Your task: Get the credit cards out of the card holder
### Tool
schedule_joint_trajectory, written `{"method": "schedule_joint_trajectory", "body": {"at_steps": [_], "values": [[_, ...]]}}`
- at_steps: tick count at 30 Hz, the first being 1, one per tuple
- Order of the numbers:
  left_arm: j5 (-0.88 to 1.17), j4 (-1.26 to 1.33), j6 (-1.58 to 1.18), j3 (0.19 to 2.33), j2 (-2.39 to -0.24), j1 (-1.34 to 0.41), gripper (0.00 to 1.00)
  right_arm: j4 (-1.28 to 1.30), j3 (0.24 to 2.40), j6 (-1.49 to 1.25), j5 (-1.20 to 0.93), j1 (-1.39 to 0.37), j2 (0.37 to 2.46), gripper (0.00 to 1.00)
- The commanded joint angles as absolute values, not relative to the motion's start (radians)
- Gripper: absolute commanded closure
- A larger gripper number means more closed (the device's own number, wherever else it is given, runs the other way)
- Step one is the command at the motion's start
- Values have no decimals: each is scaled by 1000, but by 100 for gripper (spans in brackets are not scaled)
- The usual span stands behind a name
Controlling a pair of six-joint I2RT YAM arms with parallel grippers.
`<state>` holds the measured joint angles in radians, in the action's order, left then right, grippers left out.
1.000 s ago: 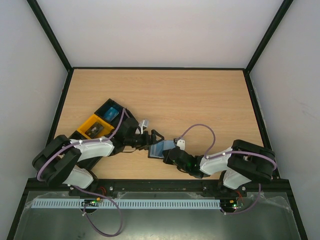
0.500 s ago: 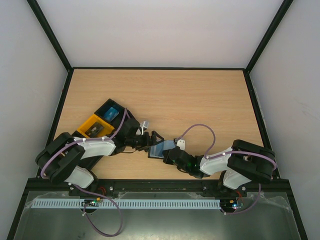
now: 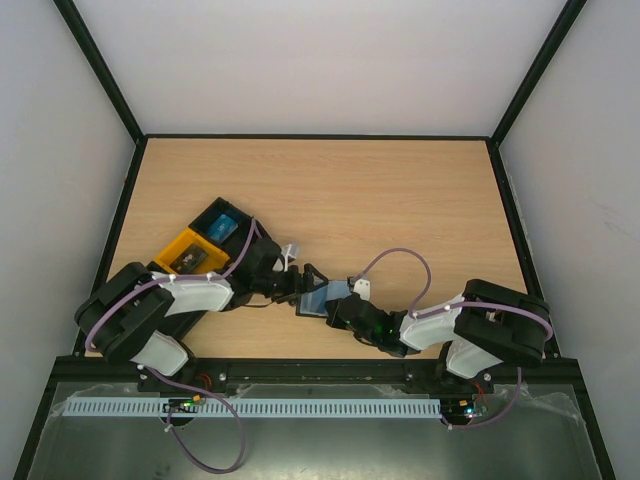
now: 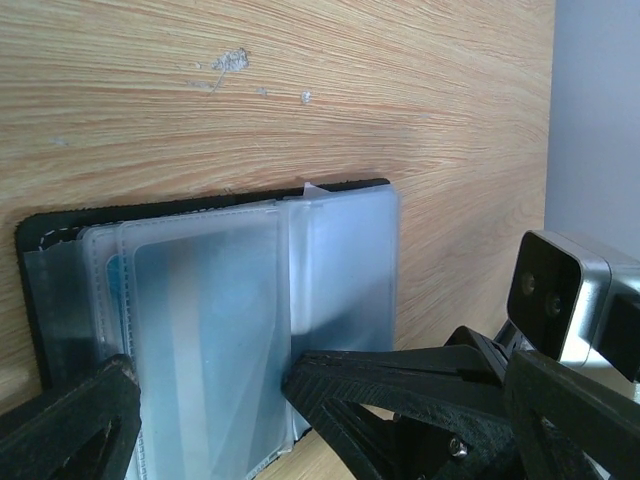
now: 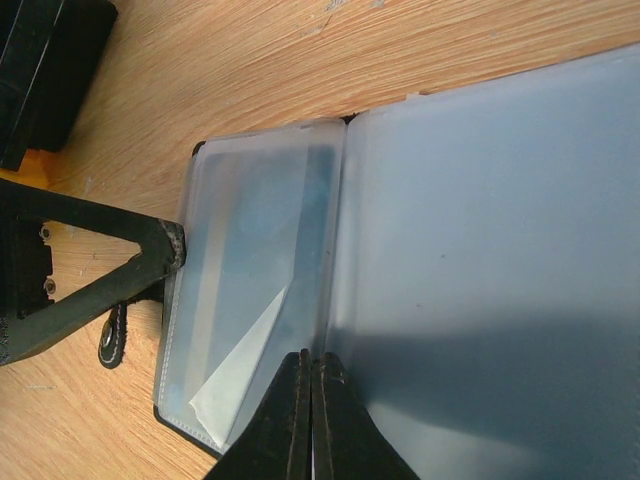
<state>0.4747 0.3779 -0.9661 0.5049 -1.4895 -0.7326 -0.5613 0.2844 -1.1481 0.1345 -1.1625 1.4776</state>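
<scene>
Left pincer (image 4: 208, 375): spread wide, jaws straddling the near edge of the card holder (image 4: 340, 260), closed on nothing. Directly opposite, right pincer (image 5: 312, 362): pressed tight together, tips set at the fold between two frosted sleeves (image 5: 480, 250). A leaf of plastic nipped between them or not, impossible to tell.

Between the two pincers, the holder lying open and flat on the worktop (image 3: 380, 190), black cover underneath, cloudy sleeves fanned on top. Inside the sleeve just ahead of the left pincer's gap, one of the credit cards (image 5: 265, 230), bluish through the plastic and fully seated in its pocket. No card seen lying loose near either pincer.

Judged from that: holder opened and steadied, nothing drawn out yet. Every card left to extract, probably the visible one first, and the count of further cards in the other sleeves not readable.

Farther out, back behind the left pincer and beside its arm, a black-and-orange tray (image 3: 190, 250) with something blue in the compartment farthest from the arm bases. Beyond both pincers, pale wood grain, with a few small scuffs just past the holder's far edge. Around that, white walls (image 3: 320, 60) on three sides, black frame bars (image 3: 100, 70) at the corners, and — behind the arm bases — a grey ledge (image 3: 320, 450) carrying a white slotted strip (image 3: 250, 408).
</scene>
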Motion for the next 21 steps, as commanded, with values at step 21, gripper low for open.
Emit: {"method": "schedule_joint_trajectory", "body": {"at_steps": [21], "values": [[441,378,-1001,524,-1412,-801,0,-551,215,-1171,157,-1163,1487,98]]}}
